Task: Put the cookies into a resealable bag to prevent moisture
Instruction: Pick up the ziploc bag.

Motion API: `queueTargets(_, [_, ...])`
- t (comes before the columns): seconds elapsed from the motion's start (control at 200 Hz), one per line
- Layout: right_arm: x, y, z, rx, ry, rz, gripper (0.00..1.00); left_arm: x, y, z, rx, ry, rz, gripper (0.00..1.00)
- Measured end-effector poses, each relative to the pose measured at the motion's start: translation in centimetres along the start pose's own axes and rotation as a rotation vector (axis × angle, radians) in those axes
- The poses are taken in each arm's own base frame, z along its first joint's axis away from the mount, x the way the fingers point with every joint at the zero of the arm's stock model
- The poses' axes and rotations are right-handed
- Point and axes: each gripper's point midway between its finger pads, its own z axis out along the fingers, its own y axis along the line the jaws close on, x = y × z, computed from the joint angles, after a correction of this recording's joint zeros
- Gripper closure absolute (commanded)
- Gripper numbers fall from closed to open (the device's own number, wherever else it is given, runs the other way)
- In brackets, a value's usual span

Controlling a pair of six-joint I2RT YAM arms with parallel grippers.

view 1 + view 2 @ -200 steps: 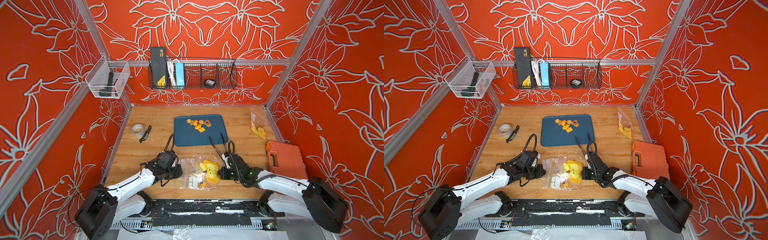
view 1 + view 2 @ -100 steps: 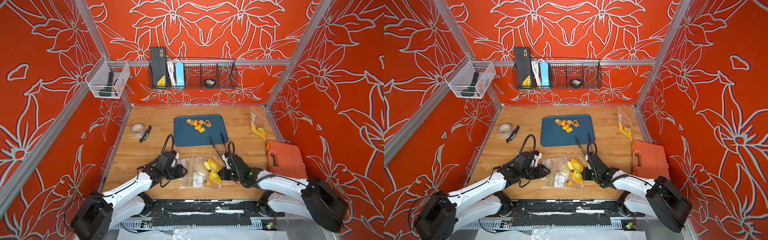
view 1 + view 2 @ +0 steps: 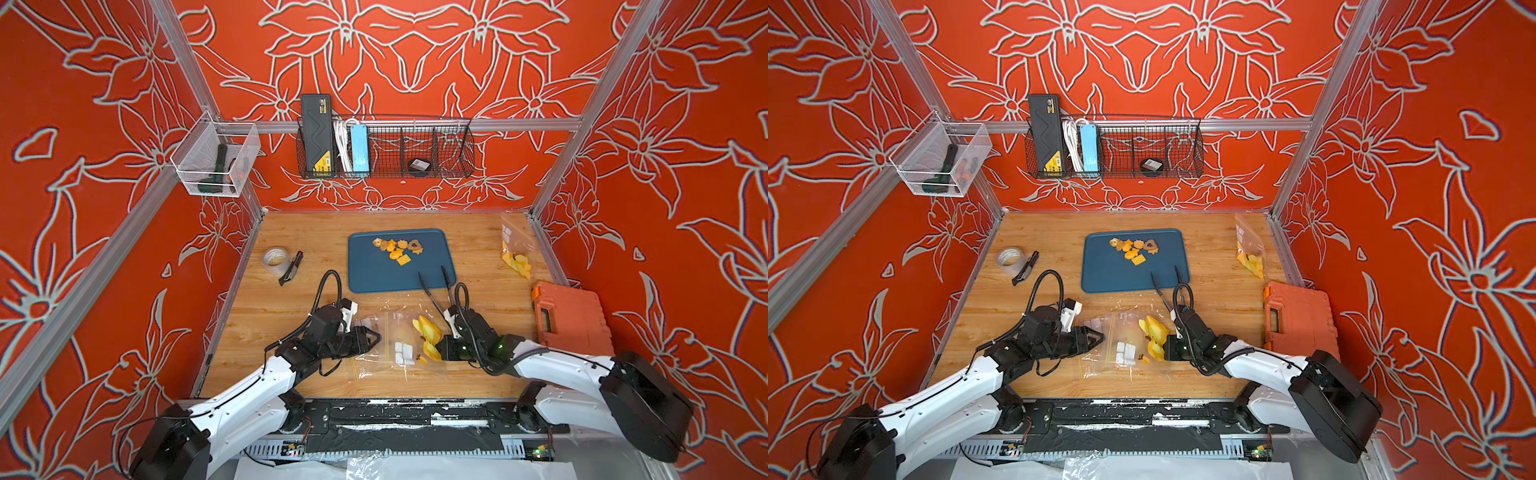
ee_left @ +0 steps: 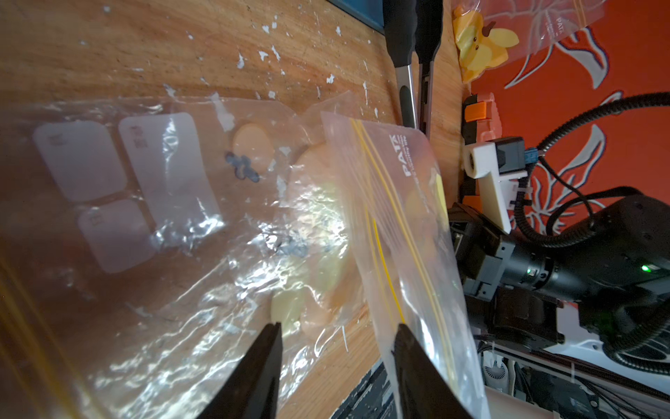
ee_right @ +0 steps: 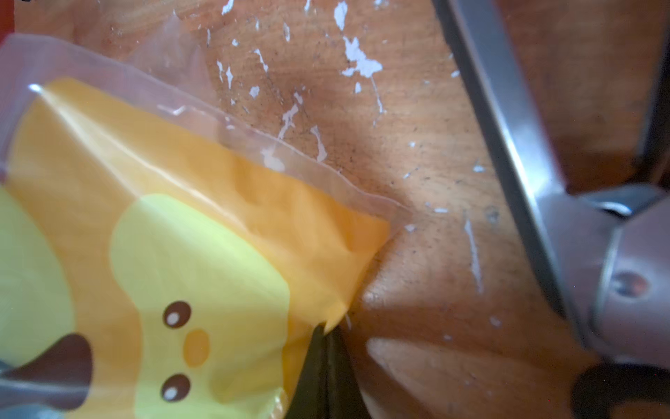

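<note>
Cookies [image 3: 397, 249] lie upper centre on tray [image 3: 374, 274], beyond bag [image 3: 384, 332] at lower centre, its right-hand edge clenched by right gripper [image 3: 439, 350]; left gripper [image 3: 375, 338] released, jaws parted.

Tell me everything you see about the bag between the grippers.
The bag is clear crinkly plastic with yellow zip stripes, white label patches and a yellow cartoon print. It lies on the table, its printed end lifted and pinched by the shut right gripper; the open left gripper sits at its other end.
</note>
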Motion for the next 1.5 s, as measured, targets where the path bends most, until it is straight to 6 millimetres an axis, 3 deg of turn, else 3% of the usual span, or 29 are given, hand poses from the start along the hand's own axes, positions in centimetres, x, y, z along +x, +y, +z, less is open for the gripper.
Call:
queueTargets(0.35, [-0.3, 0.3, -0.1, -0.006, -0.006, -0.049, 1.00, 0.0, -0.4, 0.1, 0.049, -0.012, -0.051, 0.49])
queueTargets(0.52, [-1.7, 1.6, -1.3, -0.048, -0.078, -0.128, 1.00, 0.7, -0.4, 0.3, 0.085, 0.012, -0.094, 0.48])
queueTargets(0.721, [-3.4, 2.6, -2.7, -0.068, -0.175, -0.234, 1.00, 0.5, -1.9, -0.1, 0.149, 0.009, -0.084, 0.48])
queueTargets(0.961, [-4.5, 2.1, -3.7, -0.021, -0.245, -0.305, 1.00, -0.1, -3.5, -1.2, 0.232, -0.043, -0.065, 0.47])
queueTargets(1.346, [-4.4, 1.8, -3.9, -0.007, -0.259, -0.332, 1.00, -0.1, -4.2, -1.6, 0.291, -0.054, -0.075, 0.44])
queueTargets(1.501, [-4.5, 1.8, -3.9, -0.009, -0.265, -0.294, 1.00, -0.1, -4.1, -1.5, 0.287, -0.050, -0.082, 0.49])
